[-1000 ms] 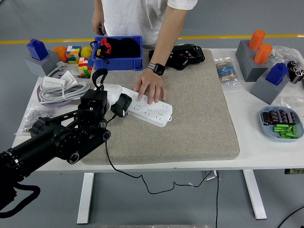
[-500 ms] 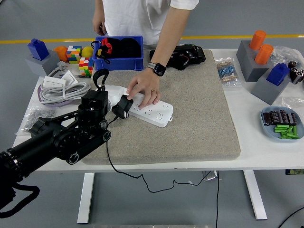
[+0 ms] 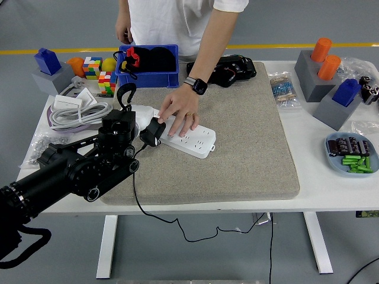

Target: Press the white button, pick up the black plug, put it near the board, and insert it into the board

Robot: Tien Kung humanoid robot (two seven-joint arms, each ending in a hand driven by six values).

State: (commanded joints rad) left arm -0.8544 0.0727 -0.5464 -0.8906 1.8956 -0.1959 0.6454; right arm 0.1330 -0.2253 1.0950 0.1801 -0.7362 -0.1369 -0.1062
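Note:
A white power strip (image 3: 198, 141) lies slanted on the grey mat (image 3: 243, 160). The black plug (image 3: 153, 131) sits at the strip's left end, and its black cable (image 3: 137, 198) runs down over the table's front edge. My left hand (image 3: 120, 123) is just left of the plug, close to it; whether it touches the plug is hidden. A person's hand (image 3: 180, 111) rests on the strip with its fingers curled, right beside the plug. The strip's white button is not visible.
A blue bin (image 3: 148, 77) stands behind the strip. A coiled white cable (image 3: 74, 112) and colour cubes (image 3: 98, 74) lie at the left. Grey blocks with orange and blue pegs (image 3: 323, 65) and a tray of batteries (image 3: 349, 155) are at the right.
The person's hand has gone from lying flat on the strip to curled, shifting left toward the plug. My left hand has risen slightly. The plug has barely moved.

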